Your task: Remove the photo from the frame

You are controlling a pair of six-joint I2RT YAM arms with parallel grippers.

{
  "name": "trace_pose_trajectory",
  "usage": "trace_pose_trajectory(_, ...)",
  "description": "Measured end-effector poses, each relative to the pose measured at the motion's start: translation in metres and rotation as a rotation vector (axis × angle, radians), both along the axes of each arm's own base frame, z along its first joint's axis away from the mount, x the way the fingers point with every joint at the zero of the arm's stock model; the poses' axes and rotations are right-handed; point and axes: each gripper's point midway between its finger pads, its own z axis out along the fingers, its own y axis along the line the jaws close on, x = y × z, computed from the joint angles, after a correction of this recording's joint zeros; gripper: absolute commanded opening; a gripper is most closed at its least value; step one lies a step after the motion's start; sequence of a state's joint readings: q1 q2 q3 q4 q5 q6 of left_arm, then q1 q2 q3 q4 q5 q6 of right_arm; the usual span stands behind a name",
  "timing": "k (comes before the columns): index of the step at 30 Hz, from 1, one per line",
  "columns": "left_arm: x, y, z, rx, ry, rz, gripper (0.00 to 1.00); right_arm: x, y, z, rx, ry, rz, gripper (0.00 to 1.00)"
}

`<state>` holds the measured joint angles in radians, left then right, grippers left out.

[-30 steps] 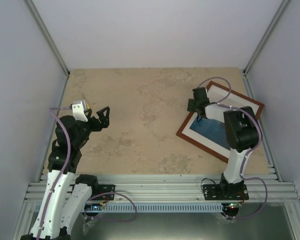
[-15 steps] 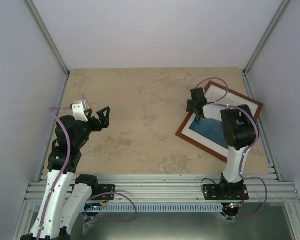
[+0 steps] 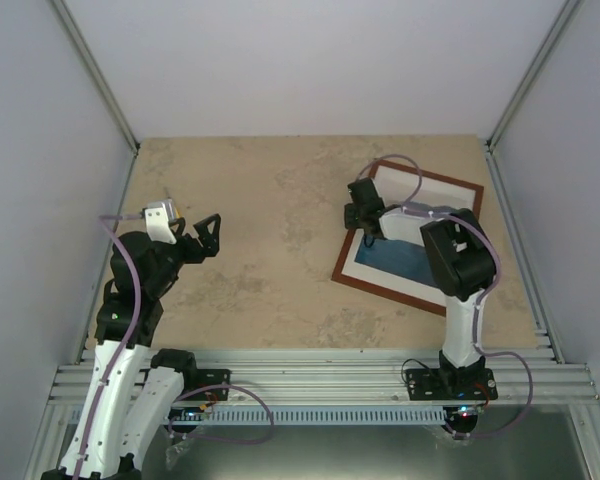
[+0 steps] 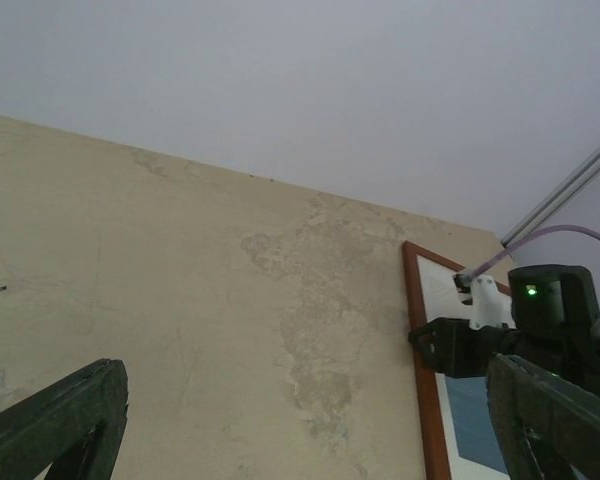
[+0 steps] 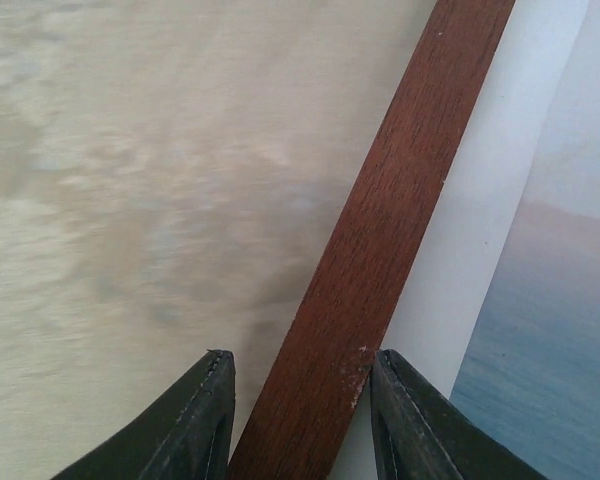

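Note:
The frame (image 3: 385,297), thin reddish-brown wood, lies face up at the table's right. Inside it a white mat surrounds the photo (image 3: 400,258) of blue sea. My right gripper (image 3: 358,215) is at the frame's left rail. In the right wrist view its jaws (image 5: 300,420) straddle the wooden rail (image 5: 400,200) and close on it, with the photo (image 5: 560,320) beyond the mat. My left gripper (image 3: 208,235) is open and empty, raised over the table's left side. In its wrist view (image 4: 300,440) the frame (image 4: 423,380) shows at the right.
The white mat (image 3: 365,262) borders the photo inside the frame. Grey walls enclose the table on three sides, with a metal rail (image 3: 280,370) along the near edge. The frame's right corner lies near the right wall.
The right gripper has moved left and dragged the frame with it. The frame has shifted left and turned, its far corner coming away from the right wall. The left arm has not moved.

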<state>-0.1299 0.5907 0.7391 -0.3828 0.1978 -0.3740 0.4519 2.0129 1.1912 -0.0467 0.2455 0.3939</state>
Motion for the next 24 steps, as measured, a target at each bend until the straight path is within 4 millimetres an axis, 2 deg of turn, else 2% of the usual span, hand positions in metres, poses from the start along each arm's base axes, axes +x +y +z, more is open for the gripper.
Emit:
trace_pose_trajectory(7,-0.001,-0.001,0.000,-0.002,-0.003,-0.007,1.00,-0.005,0.075,0.002,0.011,-0.007,0.135,0.36)
trace_pose_trajectory(11,-0.002,-0.001,0.001,-0.003,-0.006,-0.008,0.99,-0.012,0.126,0.003,0.022,-0.015,0.222,0.36)
trace_pose_trajectory(19,-0.004,-0.002,0.001,-0.004,-0.011,-0.012,1.00,-0.031,0.222,0.019,0.069,-0.054,0.382,0.36)
trace_pose_trajectory(21,-0.004,-0.002,0.001,-0.004,-0.010,-0.011,0.99,-0.039,0.242,0.026,0.087,-0.062,0.421,0.37)
trace_pose_trajectory(24,-0.003,-0.002,0.000,-0.011,-0.001,-0.011,0.99,-0.052,0.260,0.032,0.105,-0.065,0.465,0.40)
